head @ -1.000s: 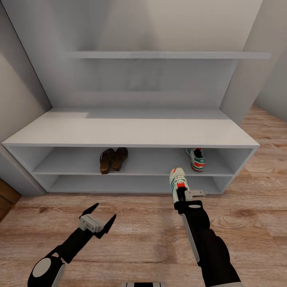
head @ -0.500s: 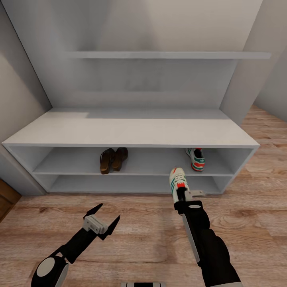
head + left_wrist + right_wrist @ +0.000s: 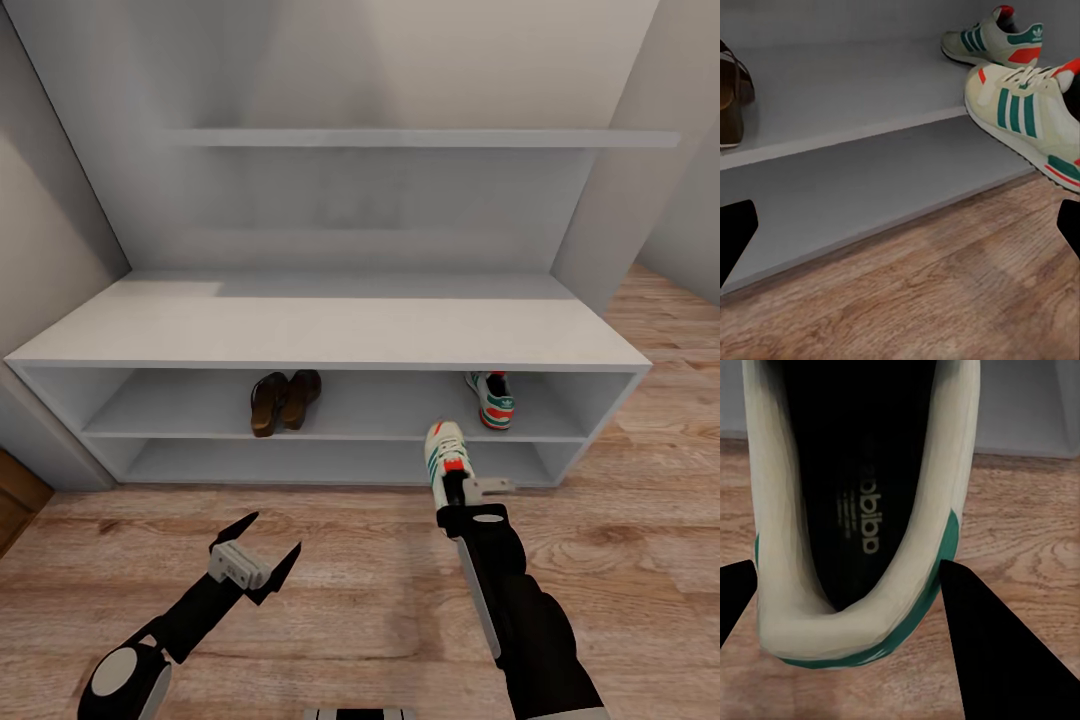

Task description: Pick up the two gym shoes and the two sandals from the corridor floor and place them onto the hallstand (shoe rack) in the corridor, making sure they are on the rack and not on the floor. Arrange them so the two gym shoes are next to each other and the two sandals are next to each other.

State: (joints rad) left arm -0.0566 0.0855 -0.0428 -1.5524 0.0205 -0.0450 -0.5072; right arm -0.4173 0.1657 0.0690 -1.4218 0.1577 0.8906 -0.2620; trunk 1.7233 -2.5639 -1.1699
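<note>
The wide, low pale-grey hallstand [image 3: 330,330] stands against the wall, with a flat top, two long open shelf levels and a floating shelf [image 3: 420,138] on its back panel. In front of it runs the warm brown wood-grain plank corridor floor [image 3: 350,590].

On the upper open shelf level, a little left of its middle, the two dark maroon-brown slip-on sandals [image 3: 283,400] lie side by side, touching or nearly so. At the right end of the same shelf level sits one cream-white gym shoe with green stripes and a red-orange heel [image 3: 491,398], heel towards the shelf's front edge.

The second cream-white gym shoe with three green side stripes [image 3: 446,455] is held off the floor, just before the hallstand's front edge and near the right end, its toe pointing at the shelves. The right gripper [image 3: 462,490] has it by the heel: the right wrist view shows the dark fingers [image 3: 986,645] on either side of the shoe's heel collar [image 3: 862,532], closed onto it.

The left gripper [image 3: 253,550] hangs above the floor, well apart from the hallstand's front edge, its dark fingers [image 3: 233,528] spread wide with nothing between them. The left wrist view looks at both gym shoes [image 3: 1027,112] and the edge of a sandal [image 3: 731,97].
</note>
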